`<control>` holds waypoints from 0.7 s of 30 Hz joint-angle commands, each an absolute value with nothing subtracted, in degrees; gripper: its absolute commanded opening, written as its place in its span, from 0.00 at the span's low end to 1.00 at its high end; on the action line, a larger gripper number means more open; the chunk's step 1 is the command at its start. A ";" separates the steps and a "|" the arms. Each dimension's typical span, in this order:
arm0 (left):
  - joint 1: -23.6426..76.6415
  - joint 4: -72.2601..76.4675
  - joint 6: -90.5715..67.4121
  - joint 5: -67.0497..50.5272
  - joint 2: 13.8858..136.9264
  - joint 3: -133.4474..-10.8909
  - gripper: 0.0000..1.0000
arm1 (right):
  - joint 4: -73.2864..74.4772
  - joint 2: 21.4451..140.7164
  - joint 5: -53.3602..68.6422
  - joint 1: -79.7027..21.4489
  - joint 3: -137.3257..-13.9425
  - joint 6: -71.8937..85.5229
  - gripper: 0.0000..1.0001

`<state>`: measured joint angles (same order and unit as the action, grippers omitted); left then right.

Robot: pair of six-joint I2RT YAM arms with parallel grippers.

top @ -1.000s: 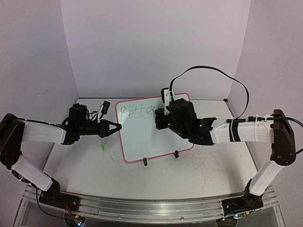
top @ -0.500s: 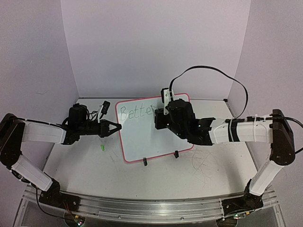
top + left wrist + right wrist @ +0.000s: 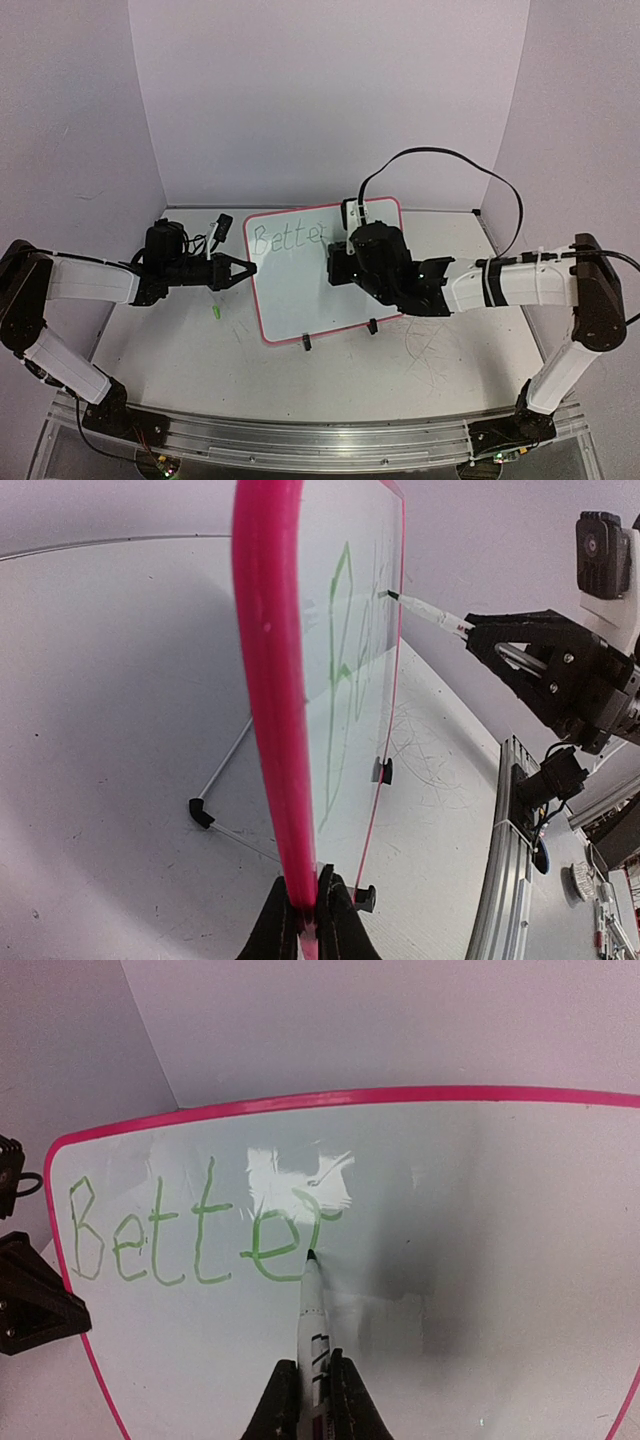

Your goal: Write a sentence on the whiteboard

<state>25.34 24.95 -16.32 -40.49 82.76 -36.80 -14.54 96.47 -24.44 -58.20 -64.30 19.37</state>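
Note:
The whiteboard (image 3: 300,290), pink-rimmed and glossy, stands tilted on small black feet at the table's middle. My left gripper (image 3: 250,270) is shut on its left rim (image 3: 270,680), jaws pinching the pink edge (image 3: 310,885). The sentence (image 3: 190,1235) reads "Better" in green along the top of the board (image 3: 500,1280), also visible as the green word (image 3: 287,238) from above. My right gripper (image 3: 312,1362) is shut on a white marker (image 3: 312,1310) whose dark tip touches the board at the bottom of the "r". From above, the right gripper (image 3: 340,255) hovers over the board's upper middle.
A small green cap (image 3: 215,313) lies on the table left of the board. A black clip-like object (image 3: 222,224) sits at the back right. Old scribble marks (image 3: 435,345) stain the tabletop to the right. Purple walls close in the back and sides.
The right arm has shifted slightly toward the near side with the marker, and the "r" at the end of "Better" now shows. The left gripper holds still.

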 commanded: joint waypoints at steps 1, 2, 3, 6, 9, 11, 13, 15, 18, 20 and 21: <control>26.03 23.65 -13.10 -38.43 82.18 -39.07 0.00 | -12.53 94.80 -25.81 -58.93 -63.13 21.36 0.00; 26.02 23.64 -13.10 -38.44 82.20 -39.04 0.00 | -12.47 94.76 -25.86 -59.11 -62.97 21.60 0.00; 26.02 23.64 -13.10 -38.42 82.24 -39.03 0.00 | -12.42 94.72 -25.87 -59.23 -62.83 21.86 0.00; 26.02 23.64 -13.06 -38.41 82.18 -39.11 0.00 | -12.23 94.66 -25.96 -59.61 -62.53 22.38 0.00; 26.02 23.56 -13.07 -38.41 82.15 -39.06 0.00 | -12.13 94.80 -26.23 -59.75 -62.43 22.63 0.00; 26.02 23.55 -13.01 -38.42 82.19 -38.97 0.00 | -12.13 95.11 -26.68 -59.76 -62.79 22.53 0.00; 26.02 23.55 -13.01 -38.41 82.28 -39.06 0.00 | -12.13 95.61 -27.37 -59.71 -63.57 22.12 0.00; 26.02 23.55 -13.03 -38.41 82.28 -39.03 0.00 | -12.20 96.20 -27.95 -59.67 -64.60 21.76 0.00; 26.02 23.55 -13.01 -38.41 82.12 -38.99 0.00 | -12.45 97.17 -28.68 -59.58 -66.10 21.25 0.00; 26.02 23.55 -13.01 -38.41 82.09 -38.93 0.00 | -12.54 97.74 -28.99 -59.34 -66.86 20.97 0.00; 26.02 23.55 -13.01 -38.35 82.14 -38.92 0.00 | -12.64 97.95 -29.04 -59.27 -67.11 20.85 0.00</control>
<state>25.41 24.95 -16.27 -40.49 82.76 -36.80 -12.31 96.47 -26.30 -59.79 -63.78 21.53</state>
